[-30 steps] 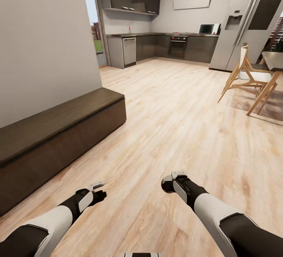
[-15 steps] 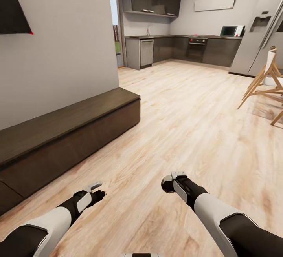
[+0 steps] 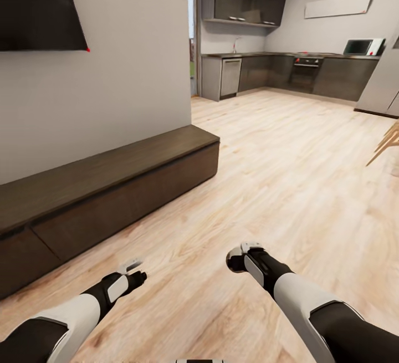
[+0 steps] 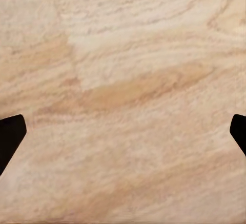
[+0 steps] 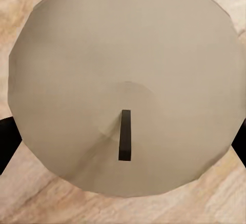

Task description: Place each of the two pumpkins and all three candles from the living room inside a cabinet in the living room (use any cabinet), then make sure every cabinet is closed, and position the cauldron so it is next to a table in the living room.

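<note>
I have one squat beige wicked candle [image 5: 123, 88] clamped in my right gripper [image 3: 239, 256], left gripper [image 3: 134, 272] spread wide and empty, the long dark-brown wooden cabinet [image 3: 105, 185] shut, nothing visibly stowed yet.

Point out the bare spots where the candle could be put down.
The cabinet top lies bare along the wall under the TV. The wood floor is open from the cabinet front to the kitchen. The right gripper holds the candle; the left gripper is open.

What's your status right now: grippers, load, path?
Right gripper shut on a candle. Left gripper open, empty, over the floor. Cabinet ahead-left, fronts look closed.
</note>
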Robot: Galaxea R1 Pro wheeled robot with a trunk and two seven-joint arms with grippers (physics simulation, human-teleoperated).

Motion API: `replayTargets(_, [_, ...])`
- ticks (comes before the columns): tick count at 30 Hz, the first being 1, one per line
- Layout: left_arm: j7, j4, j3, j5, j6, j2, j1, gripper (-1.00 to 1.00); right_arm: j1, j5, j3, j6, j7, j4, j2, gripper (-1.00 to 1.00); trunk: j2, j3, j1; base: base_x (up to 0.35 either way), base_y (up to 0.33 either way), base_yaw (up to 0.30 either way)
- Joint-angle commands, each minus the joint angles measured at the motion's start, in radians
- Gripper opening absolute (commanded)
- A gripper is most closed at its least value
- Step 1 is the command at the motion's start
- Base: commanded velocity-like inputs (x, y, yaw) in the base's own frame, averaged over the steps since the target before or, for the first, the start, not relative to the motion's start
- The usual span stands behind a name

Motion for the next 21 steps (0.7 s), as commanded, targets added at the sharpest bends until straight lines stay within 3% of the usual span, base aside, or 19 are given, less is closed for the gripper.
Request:
replayTargets(1, [0.006, 0.003, -0.008, 0.01, 0.006, 0.0, 0.0, 1.0, 0.0, -0.011, 0.008, 0.005, -0.007, -0.002, 0.0, -1.0, 0.0, 0.0, 0.0, 0.0, 0.0, 0.258])
replayTargets(21, [0.006, 0.01, -0.008, 0.011, 0.005, 0.0, 0.0, 1.0, 0.0, -0.011, 0.017, 0.005, -0.007, -0.002, 0.001, -1.0, 0.0, 0.015, 0.0, 0.0, 0.0, 0.258])
